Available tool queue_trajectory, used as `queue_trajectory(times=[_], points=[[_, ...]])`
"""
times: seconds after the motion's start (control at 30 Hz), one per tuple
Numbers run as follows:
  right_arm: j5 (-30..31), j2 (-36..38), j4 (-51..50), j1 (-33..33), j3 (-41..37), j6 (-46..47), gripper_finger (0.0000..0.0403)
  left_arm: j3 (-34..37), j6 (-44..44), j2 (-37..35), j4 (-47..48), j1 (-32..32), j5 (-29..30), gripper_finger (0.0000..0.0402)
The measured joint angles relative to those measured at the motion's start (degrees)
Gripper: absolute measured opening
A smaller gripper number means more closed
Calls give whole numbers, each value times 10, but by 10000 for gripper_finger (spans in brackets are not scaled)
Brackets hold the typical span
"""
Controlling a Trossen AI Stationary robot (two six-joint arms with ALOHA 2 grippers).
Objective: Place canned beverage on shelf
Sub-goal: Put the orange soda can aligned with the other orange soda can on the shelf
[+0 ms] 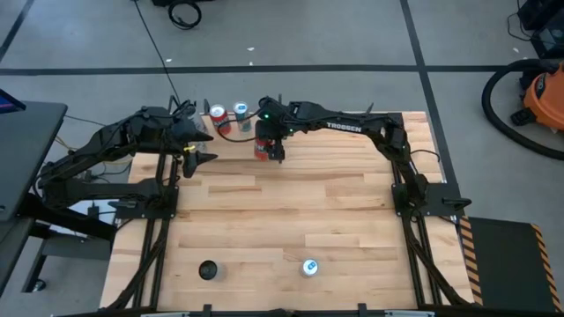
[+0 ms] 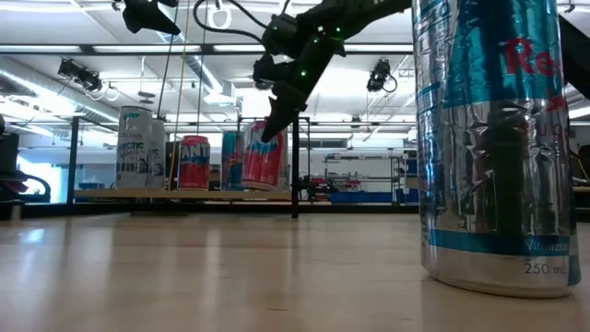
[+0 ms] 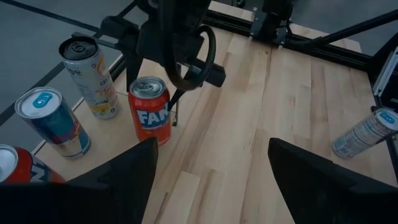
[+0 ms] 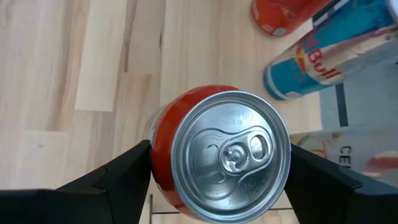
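The plank-patterned surface (image 1: 291,211) is taken up at its far edge by the shelf (image 2: 111,194), a pale panel framed in thin black rods. It is raised slightly off the surface, so anything stored there must be lifted over its edge.

At least five cans are already stood on the shelf: three tall white cans (image 3: 90,78), a blue can (image 3: 53,121) and an orange-red can (image 2: 194,161). They are grouped toward one end, which leaves room at the other end for one more.

The red can (image 4: 222,155), the thing to be placed, is found at that free end, just beside the blue can and a black upright rod. It is carried from above by the right hand (image 1: 270,141), whose fingers are pinched against its two sides. This keeps the top uncovered and the base free to be set down. In the low view the can is seen tilted, at about panel level; whether its base touches cannot be told.

The left hand (image 1: 204,158) is held beside the shelf with its fingers spread and nothing between them, apparently kept clear of the placement.

A silver-blue can (image 1: 309,267) is left standing near the front of the surface, well apart from the shelf.
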State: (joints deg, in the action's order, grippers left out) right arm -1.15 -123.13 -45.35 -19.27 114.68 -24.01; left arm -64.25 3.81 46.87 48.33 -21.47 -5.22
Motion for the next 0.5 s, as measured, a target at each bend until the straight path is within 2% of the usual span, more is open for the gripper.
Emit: queue_trajectory(times=[0.23, 0.5], points=[[0, -1, 6, 0, 0, -2, 317, 0, -1, 0, 0, 0, 0, 307], [16, 0, 5, -1, 5, -61, 321, 0, -1, 0, 0, 0, 0, 307]])
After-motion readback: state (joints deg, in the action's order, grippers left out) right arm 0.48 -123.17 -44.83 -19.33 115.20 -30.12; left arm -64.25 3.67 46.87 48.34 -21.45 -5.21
